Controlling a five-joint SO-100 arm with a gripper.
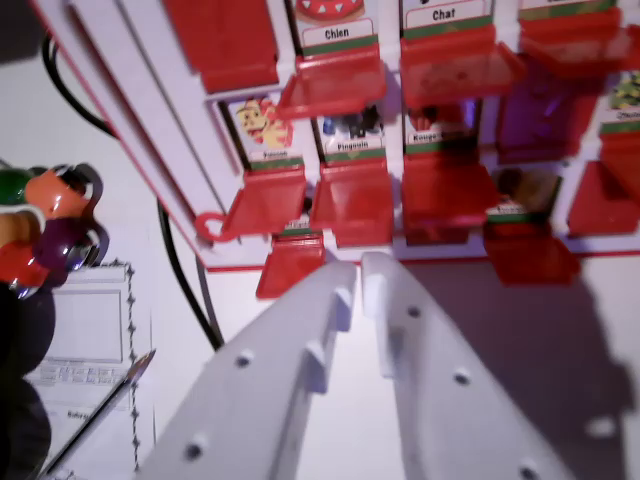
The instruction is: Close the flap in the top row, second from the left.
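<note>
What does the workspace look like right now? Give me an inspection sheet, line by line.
Surface: white table, partly shadowed.
Job's things: red-and-white game board with red flaps, several raised and showing picture cards labelled Chien, Chat, Pingouin; which flap is the target cannot be told.
Clutter: coloured scissor handles, printed sheet, pen.
Grippers: white gripper just short of the board's near edge, jaws almost together, holding nothing.
Cables: black cable running beside and under the board.
Surroundings: nothing seen.

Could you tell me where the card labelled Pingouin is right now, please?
In the wrist view, the Pingouin card sits upper centre on the red game board, directly below the Chien card.
</note>
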